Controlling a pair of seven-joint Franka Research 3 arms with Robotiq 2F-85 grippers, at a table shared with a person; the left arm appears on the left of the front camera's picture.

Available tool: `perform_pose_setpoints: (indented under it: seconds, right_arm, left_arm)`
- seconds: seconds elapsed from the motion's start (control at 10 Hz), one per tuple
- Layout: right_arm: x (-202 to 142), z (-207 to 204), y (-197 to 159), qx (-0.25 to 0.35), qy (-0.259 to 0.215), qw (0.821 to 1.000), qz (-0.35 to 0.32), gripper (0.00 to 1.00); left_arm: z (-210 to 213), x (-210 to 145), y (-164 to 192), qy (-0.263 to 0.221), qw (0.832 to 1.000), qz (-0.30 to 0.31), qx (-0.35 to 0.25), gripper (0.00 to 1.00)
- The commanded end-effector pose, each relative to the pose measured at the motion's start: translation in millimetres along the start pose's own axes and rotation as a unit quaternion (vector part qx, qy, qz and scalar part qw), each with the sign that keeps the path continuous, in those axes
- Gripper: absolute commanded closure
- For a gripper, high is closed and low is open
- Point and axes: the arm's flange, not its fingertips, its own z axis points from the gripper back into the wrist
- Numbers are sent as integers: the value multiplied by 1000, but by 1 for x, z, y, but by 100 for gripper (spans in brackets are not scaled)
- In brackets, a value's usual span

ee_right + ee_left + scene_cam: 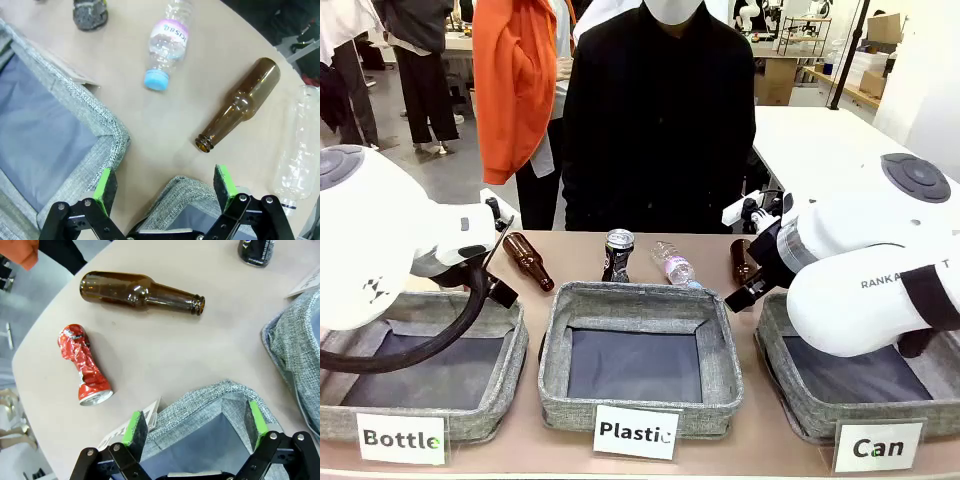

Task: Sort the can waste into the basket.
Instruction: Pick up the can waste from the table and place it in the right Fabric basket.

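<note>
Left wrist view: crushed red can (84, 365) lies on the table (200, 350), near a brown bottle (135, 292).
Black can (618, 254): upright behind the middle basket (630, 295).
Can basket (800, 410): far right, partly hidden by the right arm (860, 280).
Claws: left claw (195, 419) and right claw (163, 181) both wide open, empty.
Handling: probably light, thin, slippery; I'd pinch the crushed one's narrow waist.

The right gripper (165, 192) holds nothing, its green pads spread wide over the rim corner of a grey felt basket (186, 186) at 6 o'clock. A second grey basket (112, 137) with dark lining lies from 8 to 10 o'clock. On the tan table (150, 125) a blue-capped plastic bottle (167, 42) lies at 12 o'clock and a brown glass bottle (240, 102) at 3 o'clock, mouth toward 7; another clear bottle (300, 145) is at the 4 o'clock edge and a dark can (90, 12) at 11 o'clock.
</note>
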Motion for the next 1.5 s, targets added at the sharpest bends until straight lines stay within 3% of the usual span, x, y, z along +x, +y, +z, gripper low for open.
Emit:
perform_pose_setpoints:
  seconds: [0.0, 1.3, 1.4]
  right_arm:
    - [0, 0, 0, 0, 0, 1000, 0, 0]
    - [0, 0, 0, 0, 0, 1000, 0, 0]
    - [7, 20, -2, 31, 35, 999, -17, 0]
  left_arm:
    - [0, 0, 0, 0, 1000, 0, 0, 0]
    - [0, 0, 0, 0, 1000, 0, 0, 0]
    - [31, 8, -1, -10, 1000, 10, -28, 0]
